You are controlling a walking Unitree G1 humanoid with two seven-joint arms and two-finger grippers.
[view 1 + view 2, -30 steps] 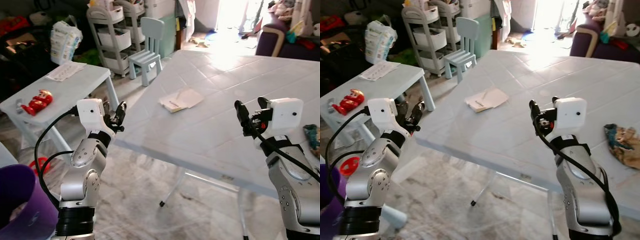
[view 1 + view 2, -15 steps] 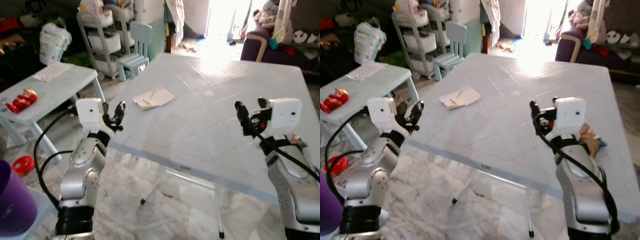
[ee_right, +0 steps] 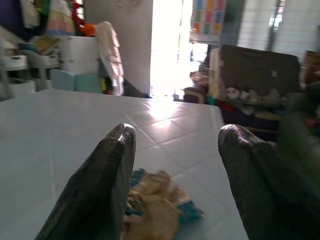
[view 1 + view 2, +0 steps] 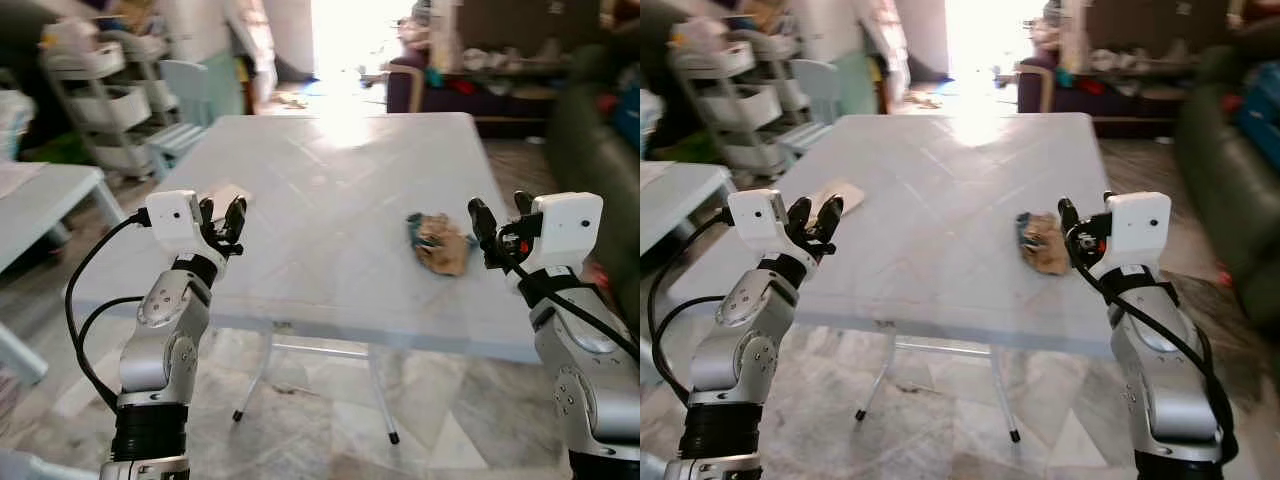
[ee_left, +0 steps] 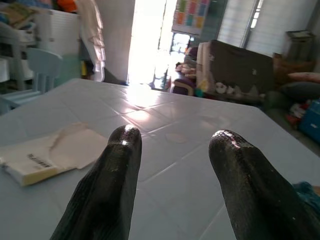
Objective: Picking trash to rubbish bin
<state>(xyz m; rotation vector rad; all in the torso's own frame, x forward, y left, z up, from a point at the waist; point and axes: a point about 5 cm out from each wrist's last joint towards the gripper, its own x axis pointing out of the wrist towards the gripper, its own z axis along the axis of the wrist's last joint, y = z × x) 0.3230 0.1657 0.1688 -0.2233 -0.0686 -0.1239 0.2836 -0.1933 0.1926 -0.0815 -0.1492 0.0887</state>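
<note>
A crumpled tan and blue wrapper (image 4: 438,243) lies on the pale blue table (image 4: 330,190), near its right side. My right gripper (image 4: 496,220) stands open just right of the wrapper, raised a little above the table edge; the right wrist view has the wrapper (image 3: 160,205) low between the two black fingers (image 3: 100,190). A flat piece of paper (image 4: 832,196) lies at the table's left edge. My left gripper (image 4: 221,215) is open beside that paper (image 5: 50,152), with nothing between its fingers.
A second low table (image 4: 40,195) stands at the left. White shelf carts (image 4: 105,100) and a small pale blue chair (image 4: 185,120) are at the back left. A dark sofa (image 4: 470,85) stands behind the table, and a dark green couch (image 4: 1230,180) at the right.
The camera has swung to the right: the table now sits square in front, the wrapper has come to the middle right, and the low table with the red toy has slid off left.
</note>
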